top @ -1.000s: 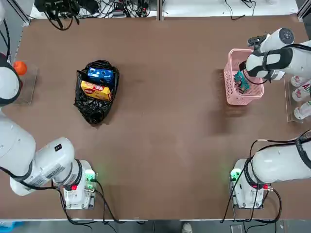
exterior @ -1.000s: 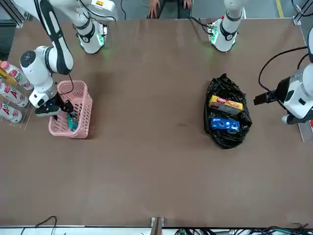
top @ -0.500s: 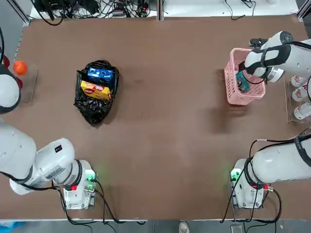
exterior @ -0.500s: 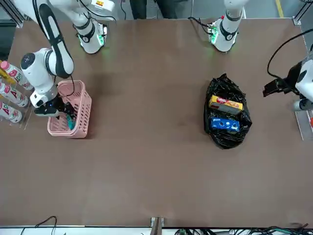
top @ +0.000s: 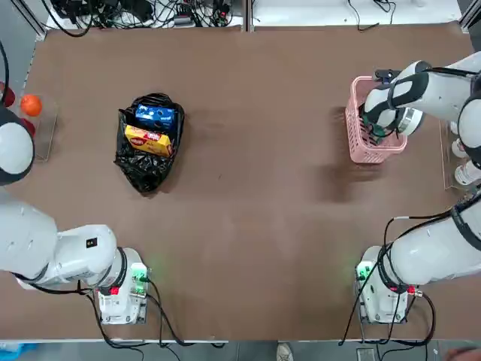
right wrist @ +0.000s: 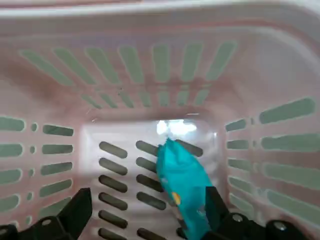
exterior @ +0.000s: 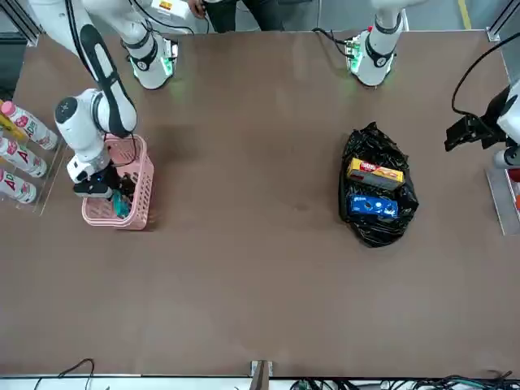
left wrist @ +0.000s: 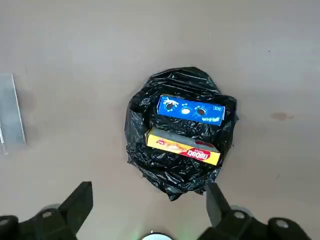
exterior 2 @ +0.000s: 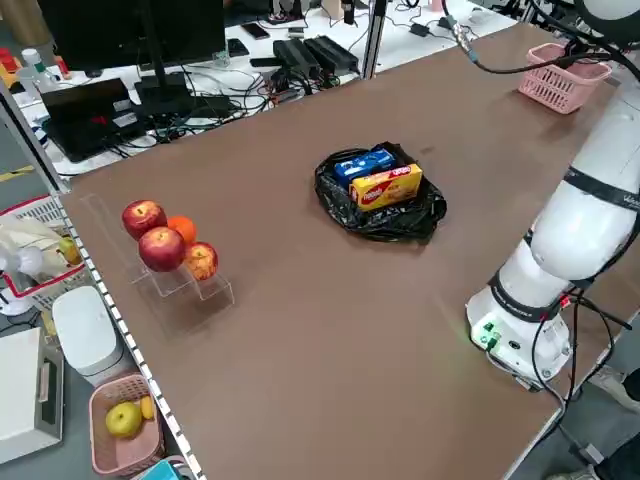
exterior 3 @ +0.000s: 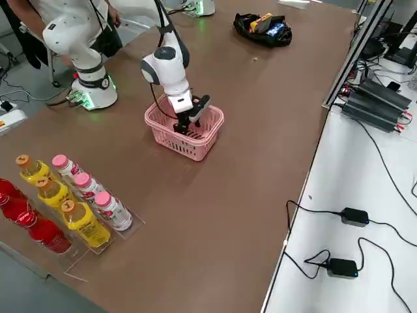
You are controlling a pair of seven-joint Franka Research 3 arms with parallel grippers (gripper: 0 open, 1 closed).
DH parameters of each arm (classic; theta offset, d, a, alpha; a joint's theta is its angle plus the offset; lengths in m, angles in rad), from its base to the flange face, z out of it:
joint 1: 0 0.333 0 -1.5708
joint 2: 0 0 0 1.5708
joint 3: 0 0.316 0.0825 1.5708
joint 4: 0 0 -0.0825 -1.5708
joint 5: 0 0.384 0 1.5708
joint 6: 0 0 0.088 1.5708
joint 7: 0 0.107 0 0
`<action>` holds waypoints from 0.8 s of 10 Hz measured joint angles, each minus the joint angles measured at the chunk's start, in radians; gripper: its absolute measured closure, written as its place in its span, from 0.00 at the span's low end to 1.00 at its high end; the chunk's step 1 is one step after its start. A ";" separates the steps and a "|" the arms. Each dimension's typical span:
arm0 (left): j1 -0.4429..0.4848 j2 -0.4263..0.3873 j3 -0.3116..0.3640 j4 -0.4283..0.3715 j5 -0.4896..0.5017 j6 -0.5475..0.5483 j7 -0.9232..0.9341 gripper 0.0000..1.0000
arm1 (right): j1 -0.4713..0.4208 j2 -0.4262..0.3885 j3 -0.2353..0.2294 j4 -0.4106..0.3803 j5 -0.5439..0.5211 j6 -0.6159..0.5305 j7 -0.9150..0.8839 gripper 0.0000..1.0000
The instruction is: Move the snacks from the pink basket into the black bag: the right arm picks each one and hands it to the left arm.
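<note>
The pink basket [top: 376,156] [exterior: 114,218] [exterior 3: 186,149] stands at the table's right side. My right gripper [top: 373,124] [exterior: 110,191] [right wrist: 146,196] reaches down inside it, open, its fingers on either side of a teal snack [right wrist: 182,192] [exterior: 120,205] lying on the basket floor. At the left sits the black bag [top: 143,169] [exterior: 378,231] [left wrist: 170,175], holding a blue snack [top: 155,115] [left wrist: 190,110] and a yellow snack [top: 148,140] [left wrist: 182,147]. My left gripper [exterior: 467,134] [left wrist: 147,189] hovers open and empty, well above the bag and out toward the table's left edge.
Bottles [top: 466,150] [exterior 3: 71,202] stand in a clear rack just right of the basket. Round fruits [top: 30,104] [exterior 2: 160,245] sit on a clear stand at the left edge. A person [exterior: 219,8] stands behind the arms' bases.
The right gripper has swung round and sunk lower into the basket, over the teal snack. The left gripper has risen a little. Both stayed open.
</note>
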 joint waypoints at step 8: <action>-0.147 0.001 0.173 -0.001 -0.035 0.000 -0.002 0.00 | 0.035 0.028 -0.001 0.000 0.019 0.051 -0.002 0.00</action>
